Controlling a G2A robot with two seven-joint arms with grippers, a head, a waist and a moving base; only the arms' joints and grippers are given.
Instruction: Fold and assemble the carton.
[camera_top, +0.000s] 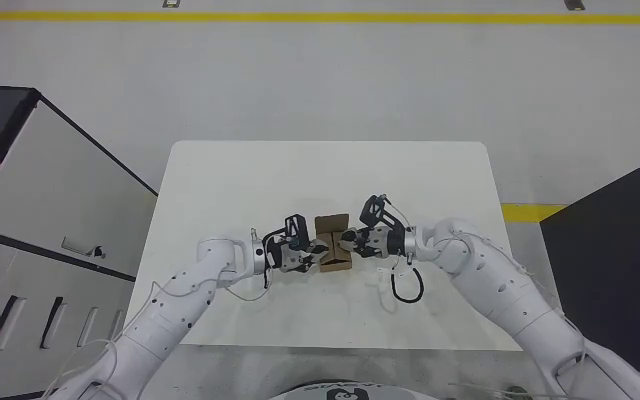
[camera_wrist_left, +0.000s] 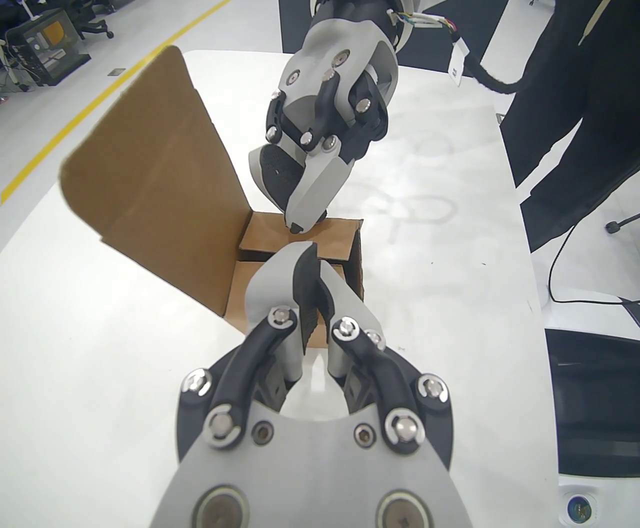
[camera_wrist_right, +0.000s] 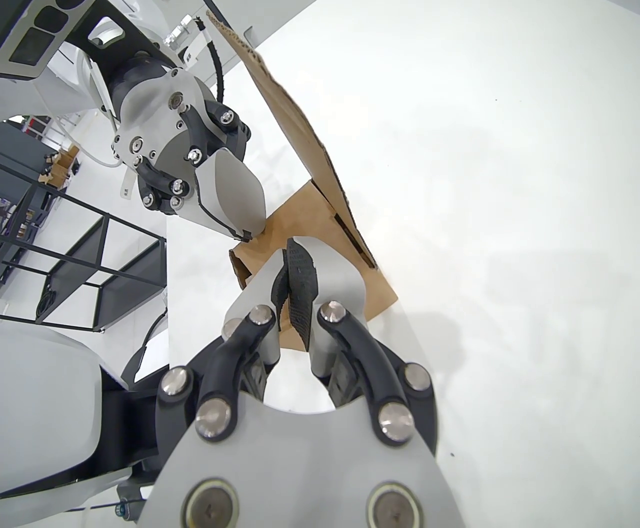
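At the middle of the white surface (camera_top: 430, 180) the brown carton (camera_top: 332, 256) sits open side up between the two tools. Its tall lid flap stands on the side farthest from the robot, so its length runs from near to far. The left tool (camera_wrist_left: 309, 270) has its fingers pressed together over the carton's left wall. The right tool (camera_wrist_right: 294, 265) is likewise closed, holding nothing. The left wrist view shows the right tool's tip touching an inward-folded side flap. The right wrist view shows the lid's corrugated edge, tilted.
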